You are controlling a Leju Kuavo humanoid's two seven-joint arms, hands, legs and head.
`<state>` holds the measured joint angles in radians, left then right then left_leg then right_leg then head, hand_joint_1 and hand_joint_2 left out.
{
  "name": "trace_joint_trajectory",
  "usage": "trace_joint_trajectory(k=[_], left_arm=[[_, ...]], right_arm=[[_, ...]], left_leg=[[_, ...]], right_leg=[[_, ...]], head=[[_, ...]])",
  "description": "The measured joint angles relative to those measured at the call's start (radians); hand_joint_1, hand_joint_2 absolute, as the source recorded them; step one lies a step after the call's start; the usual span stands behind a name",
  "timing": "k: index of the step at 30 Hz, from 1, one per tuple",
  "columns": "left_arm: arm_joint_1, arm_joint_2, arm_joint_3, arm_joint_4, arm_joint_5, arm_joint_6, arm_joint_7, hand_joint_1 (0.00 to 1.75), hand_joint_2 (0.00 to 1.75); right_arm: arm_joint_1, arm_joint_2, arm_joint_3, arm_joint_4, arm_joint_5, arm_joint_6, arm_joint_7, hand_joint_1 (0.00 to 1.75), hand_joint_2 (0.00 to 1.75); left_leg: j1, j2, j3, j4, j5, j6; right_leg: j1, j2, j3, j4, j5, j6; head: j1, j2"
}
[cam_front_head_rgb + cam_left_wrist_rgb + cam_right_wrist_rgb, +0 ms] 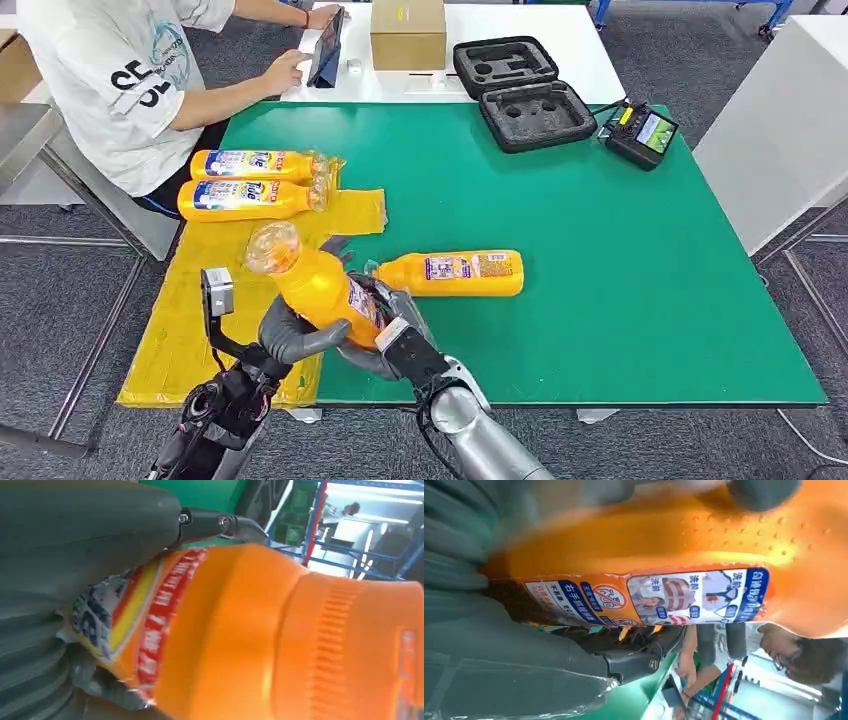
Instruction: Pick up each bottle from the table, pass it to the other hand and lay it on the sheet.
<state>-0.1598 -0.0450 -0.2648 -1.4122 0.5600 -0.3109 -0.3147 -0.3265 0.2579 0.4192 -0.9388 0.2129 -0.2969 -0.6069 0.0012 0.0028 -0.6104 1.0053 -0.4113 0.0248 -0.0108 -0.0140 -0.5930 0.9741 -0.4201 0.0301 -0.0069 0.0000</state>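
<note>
head view, lower left of the frame: both the left hand [290,335] and right hand [385,325] grip one orange bottle [315,285], fingers wrapped round it, above the yellow sheet [175,340].

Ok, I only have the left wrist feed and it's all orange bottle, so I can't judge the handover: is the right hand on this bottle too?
Observer: Yes. The head view shows the left hand and the right hand both gripping the raised bottle, cap end up, above the table's near edge.
Operator: How many are on the sheet?
Observer: Two bottles lie side by side at the far end of the yellow sheet, beside a seated person.
Operator: Any left to pick?
Observer: One last bottle, on its side on the green mat, just right of the hands.
</note>
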Motion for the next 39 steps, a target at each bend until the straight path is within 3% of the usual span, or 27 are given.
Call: trace_joint_trajectory(k=[5,9,10,11,12,15,22,24,27,28,35,37,39], left_arm=[[0.0,0.0,-0.01,0.003,0.0,0.062,0.023,0.0,1.75],[0.0,0.0,-0.016,0.003,-0.003,0.097,0.025,0.0,1.75],[0.0,0.0,-0.018,0.003,-0.004,0.105,0.025,0.12,1.75],[0.0,0.0,-0.02,0.003,-0.005,0.11,0.024,0.56,1.75],[0.0,0.0,-0.021,0.003,-0.006,0.111,0.024,1.5,1.75],[-0.003,0.0,-0.027,0.007,-0.013,0.134,0.023,1.75,1.75],[-0.011,-0.009,-0.031,0.019,0.005,0.188,0.015,1.75,1.75],[-0.011,-0.009,-0.031,0.02,0.011,0.191,0.012,1.75,1.75],[-0.012,-0.009,-0.032,0.02,0.019,0.191,0.006,1.75,1.75],[-0.013,-0.009,-0.032,0.02,0.023,0.191,0.002,1.75,1.75],[-0.019,-0.012,-0.031,0.02,0.011,0.244,-0.062,1.75,1.75],[-0.025,-0.015,-0.022,0.019,-0.049,0.318,-0.108,1.75,1.75],[-0.036,-0.016,-0.001,0.023,-0.138,0.425,-0.16,1.75,1.75]], right_arm=[[-0.011,0.002,0.027,0.019,0.102,-0.124,0.042,1.75,1.75],[-0.013,0.008,0.04,0.028,0.129,-0.14,0.069,1.75,1.75],[-0.014,0.01,0.042,0.029,0.131,-0.14,0.074,1.75,1.75],[-0.014,0.011,0.042,0.03,0.132,-0.14,0.077,1.75,1.75],[-0.014,0.012,0.043,0.031,0.133,-0.141,0.078,1.75,1.75],[-0.018,0.012,0.046,0.035,0.142,-0.142,0.086,1.75,1.75],[-0.019,0.012,0.044,0.039,0.154,-0.135,0.094,1.75,1.75],[-0.018,0.012,0.043,0.039,0.159,-0.133,0.093,0.0,1.75],[-0.018,0.012,0.042,0.038,0.159,-0.127,0.089,0.0,1.75],[-0.016,0.012,0.042,0.037,0.152,-0.125,0.084,0.0,0.0],[-0.003,0.012,0.038,0.001,0.099,-0.11,0.042,0.0,0.0],[0.016,0.011,0.037,-0.033,0.086,-0.12,0.008,0.0,0.0],[0.037,0.01,0.037,-0.097,0.164,-0.229,-0.038,0.0,0.0]], left_leg=[[0.0,0.0,0.0,0.0,0.0,0.0],[0.0,0.0,0.0,0.0,0.0,0.0],[0.0,0.0,0.0,0.0,0.0,0.0],[0.0,0.0,0.0,0.0,0.0,0.0],[0.0,0.0,0.0,0.0,0.0,0.0],[0.0,0.0,0.0,0.0,0.0,0.0],[0.0,0.0,0.0,0.0,0.0,0.0],[0.0,0.0,0.0,0.0,0.0,0.0],[0.0,0.0,0.0,0.0,0.0,0.0],[0.0,0.0,0.0,0.0,0.0,0.0],[0.0,0.0,0.0,0.0,0.0,0.0],[0.0,0.0,0.0,0.0,0.0,0.0],[0.0,0.001,-0.001,0.0,0.0,0.0]], right_leg=[[0.0,0.0,0.0,0.0,0.0,0.0],[0.0,0.0,0.0,0.0,0.0,0.0],[0.0,0.0,0.0,0.0,0.0,0.0],[0.0,0.0,0.0,0.0,0.0,0.0],[0.0,0.0,0.0,0.0,0.0,0.0],[0.0,0.0,0.0,0.0,0.0,0.0],[0.0,0.0,0.0,0.0,0.0,0.0],[0.0,0.0,0.0,0.0,0.0,0.0],[0.0,0.0,-0.001,0.0,0.0,0.0],[0.0,0.0,-0.001,0.0,0.0,0.0],[0.0,0.0,-0.001,0.0,0.0,0.0],[0.0,0.0,0.0,0.0,0.0,0.0],[0.0,0.001,-0.001,0.0,0.0,0.0]], head=[[0.0,0.0],[0.0,0.0],[0.0,0.0],[0.0,0.0],[0.0,0.0],[0.0,0.0],[0.0,0.0],[0.0,0.0],[0.0,0.0],[0.0,0.0],[0.0,0.0],[0.001,0.0],[0.0,0.0]])
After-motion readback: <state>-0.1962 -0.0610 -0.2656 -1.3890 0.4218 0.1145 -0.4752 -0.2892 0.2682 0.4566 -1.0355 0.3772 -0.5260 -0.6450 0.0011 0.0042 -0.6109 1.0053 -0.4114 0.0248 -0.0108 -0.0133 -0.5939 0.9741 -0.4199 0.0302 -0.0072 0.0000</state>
